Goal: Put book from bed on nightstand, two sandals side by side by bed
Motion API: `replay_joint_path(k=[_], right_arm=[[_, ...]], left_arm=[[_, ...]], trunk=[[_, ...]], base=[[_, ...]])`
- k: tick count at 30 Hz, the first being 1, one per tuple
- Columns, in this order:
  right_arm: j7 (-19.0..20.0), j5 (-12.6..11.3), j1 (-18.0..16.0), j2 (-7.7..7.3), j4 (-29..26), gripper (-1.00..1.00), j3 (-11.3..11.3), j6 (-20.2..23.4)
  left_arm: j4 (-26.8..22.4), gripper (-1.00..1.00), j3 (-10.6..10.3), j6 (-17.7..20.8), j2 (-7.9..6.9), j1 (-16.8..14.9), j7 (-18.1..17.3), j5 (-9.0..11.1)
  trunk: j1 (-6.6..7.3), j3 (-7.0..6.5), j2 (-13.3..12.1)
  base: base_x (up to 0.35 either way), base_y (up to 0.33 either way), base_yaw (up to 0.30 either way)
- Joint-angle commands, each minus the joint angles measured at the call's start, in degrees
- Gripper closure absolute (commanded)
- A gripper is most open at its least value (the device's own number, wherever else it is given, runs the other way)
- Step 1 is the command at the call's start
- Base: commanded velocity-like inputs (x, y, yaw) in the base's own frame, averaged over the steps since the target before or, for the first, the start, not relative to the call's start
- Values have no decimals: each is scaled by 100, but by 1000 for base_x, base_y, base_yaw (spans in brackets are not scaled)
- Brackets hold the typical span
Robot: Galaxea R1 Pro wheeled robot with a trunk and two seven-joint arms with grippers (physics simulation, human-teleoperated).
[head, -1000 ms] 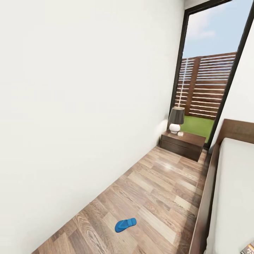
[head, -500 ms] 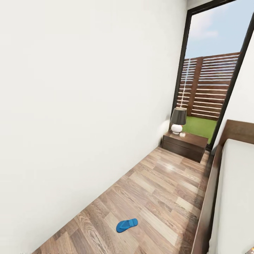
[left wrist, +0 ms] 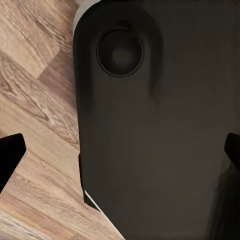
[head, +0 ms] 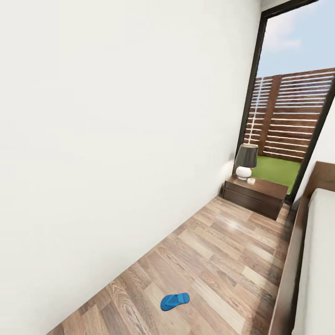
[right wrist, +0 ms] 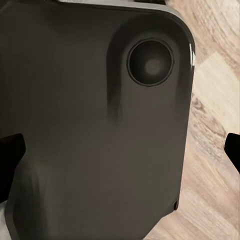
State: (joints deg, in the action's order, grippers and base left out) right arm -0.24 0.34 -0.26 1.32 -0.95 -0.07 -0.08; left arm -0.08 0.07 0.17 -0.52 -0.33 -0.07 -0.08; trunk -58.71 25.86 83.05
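Bedroom aisle between wall and bed; one sandal lying on the floor.

The white wall is taking up the left of the head view, with the wood-plank floor running to a tall dark-framed window. The bed is showing at the right edge, its dark frame lining the floor. The nightstand is standing under the window, carrying a lamp. One blue sandal is lying flat on the floor, well apart from the bed. Left gripper and right gripper: dark fingertips are sitting at opposite frame edges, spread wide over the robot's dark base, holding nothing.
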Motion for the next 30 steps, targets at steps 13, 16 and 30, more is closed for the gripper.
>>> replay_joint_path(k=[13, 16, 30], right_arm=[[-3, 5, -3, 0, -4, -100, -1, -1], [-3, 4, -2, 0, -6, -100, -1, -1], [-3, 2, -2, 0, -8, -100, -1, -1]], left_arm=[[-1, -100, -14, -6, -9, -3, -50, -7], [-1, -100, -15, -7, -9, -3, -52, -8], [-1, -100, -24, -8, -9, -3, -55, -10]], trunk=[[-2, 4, 3], [-2, 4, 3], [-2, 4, 3]], base=[[270, 98, 8], [324, 19, 1], [331, 7, 0]])
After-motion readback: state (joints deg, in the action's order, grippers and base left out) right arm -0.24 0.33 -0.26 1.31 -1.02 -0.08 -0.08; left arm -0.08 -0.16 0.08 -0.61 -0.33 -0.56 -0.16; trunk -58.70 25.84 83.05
